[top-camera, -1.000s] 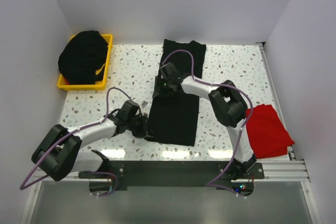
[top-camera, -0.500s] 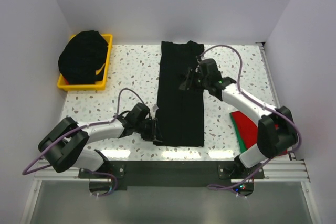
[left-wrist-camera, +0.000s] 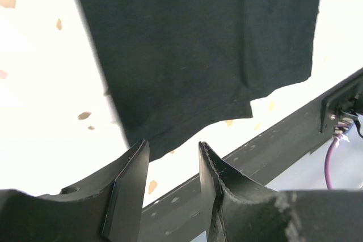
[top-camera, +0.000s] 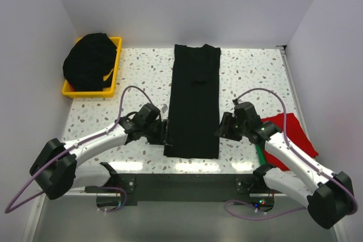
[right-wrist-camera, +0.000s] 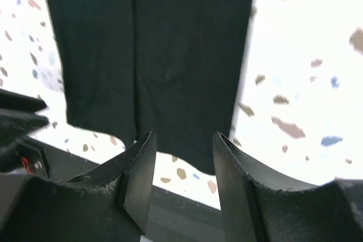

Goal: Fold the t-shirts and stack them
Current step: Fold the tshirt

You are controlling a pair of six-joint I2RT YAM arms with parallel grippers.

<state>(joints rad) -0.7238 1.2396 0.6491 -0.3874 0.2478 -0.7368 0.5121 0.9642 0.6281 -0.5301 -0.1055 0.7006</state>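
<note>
A black t-shirt (top-camera: 194, 100) lies flat as a long narrow strip down the middle of the table, sleeves folded in. It also shows in the left wrist view (left-wrist-camera: 198, 49) and the right wrist view (right-wrist-camera: 153, 55). My left gripper (top-camera: 165, 133) is open and empty beside the strip's near left corner. My right gripper (top-camera: 221, 130) is open and empty beside its near right edge. A folded red t-shirt (top-camera: 289, 137) lies at the right, partly under the right arm. More black shirts (top-camera: 89, 60) are heaped in the yellow bin.
The yellow bin (top-camera: 116, 66) stands at the back left corner. The dark rail (top-camera: 187, 181) carrying the arm bases runs along the near table edge. White walls close in the left, back and right sides.
The right arm swung from the far part of the black shirt back to its near right edge, uncovering the red shirt. The left gripper stayed near the near left corner. The shirt now lies straight.
</note>
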